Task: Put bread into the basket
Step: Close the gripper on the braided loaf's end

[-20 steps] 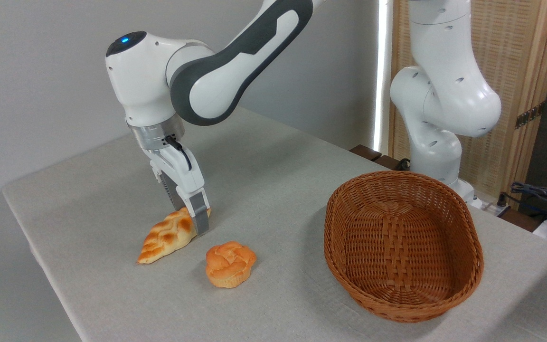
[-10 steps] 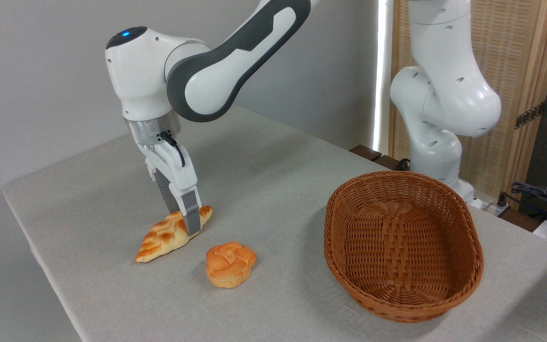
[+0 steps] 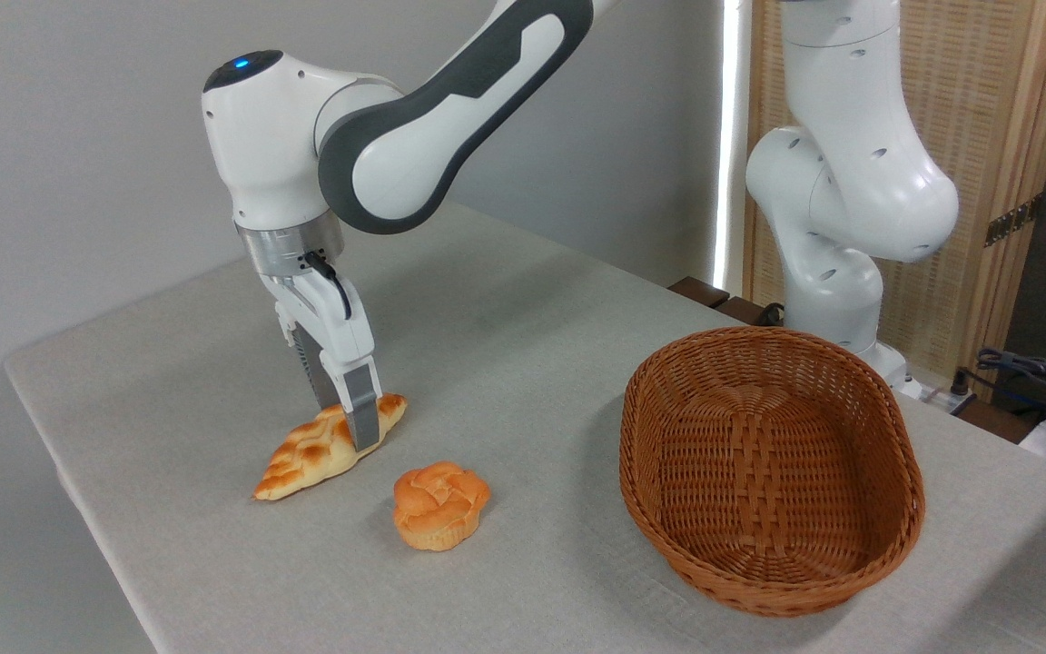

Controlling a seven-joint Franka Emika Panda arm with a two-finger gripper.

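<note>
The bread [image 3: 305,454], a long braided golden loaf, lies on the grey table [image 3: 523,327] at the left. My gripper [image 3: 349,425] comes down on it from above near its right end. One grey finger pad [image 3: 361,420] is at the near side, and the other finger stands behind the loaf. The jaws are open around the bread, which still touches the cloth. The basket [image 3: 886,427], a large reddish-brown wicker oval, stands at the right with nothing in it, well away from the gripper.
A small round knotted bun [image 3: 439,504] sits on the table just right of and in front of the bread. The arm's white base [image 3: 836,218] rises behind the basket. The table's left edge [image 3: 78,509] is close to the loaf.
The gripper shifted a little left along the loaf and its fingers stayed wide open. The bread slid slightly left, and its right tip now shows past the finger.
</note>
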